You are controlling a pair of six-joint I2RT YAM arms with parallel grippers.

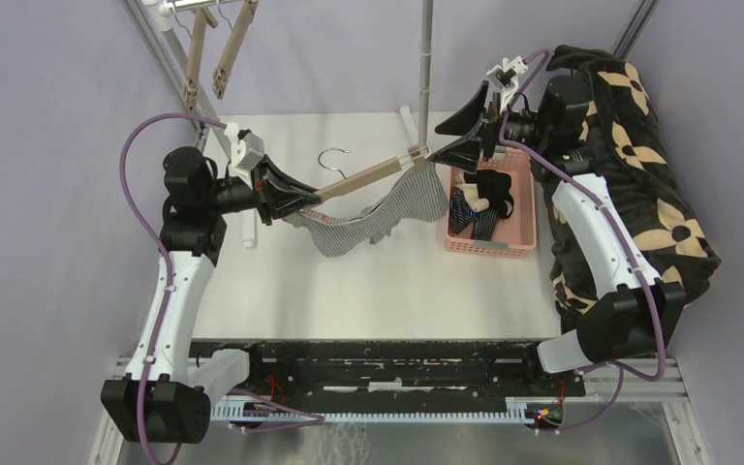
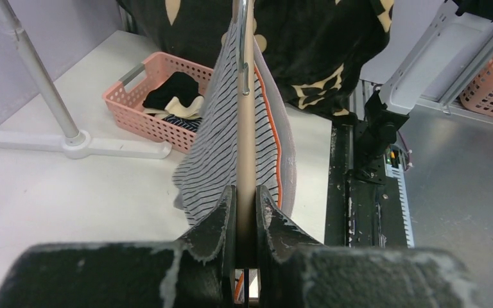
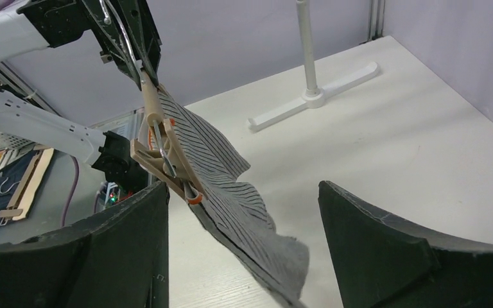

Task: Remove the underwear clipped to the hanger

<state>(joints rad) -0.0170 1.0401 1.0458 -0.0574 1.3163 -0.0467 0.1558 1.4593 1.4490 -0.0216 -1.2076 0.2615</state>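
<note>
A grey-and-white striped pair of underwear (image 1: 378, 218) hangs clipped under a tan wooden hanger (image 1: 363, 177) held slanting above the table. My left gripper (image 1: 289, 197) is shut on the bar's left end; in the left wrist view the fingers (image 2: 217, 221) pinch the hanger (image 2: 247, 128), with the underwear (image 2: 215, 147) draped beside it. My right gripper (image 1: 436, 143) stands open at the hanger's right clip (image 3: 167, 163). In the right wrist view the underwear (image 3: 231, 186) hangs between the spread fingers (image 3: 128, 244), touching neither.
A pink basket (image 1: 528, 208) to the right holds dark and striped cloth pieces. A large black blanket with tan flowers (image 1: 639, 155) covers the right side. A white rack stand (image 2: 70, 138) rises at the back. More wooden hangers (image 1: 218, 58) hang at upper left.
</note>
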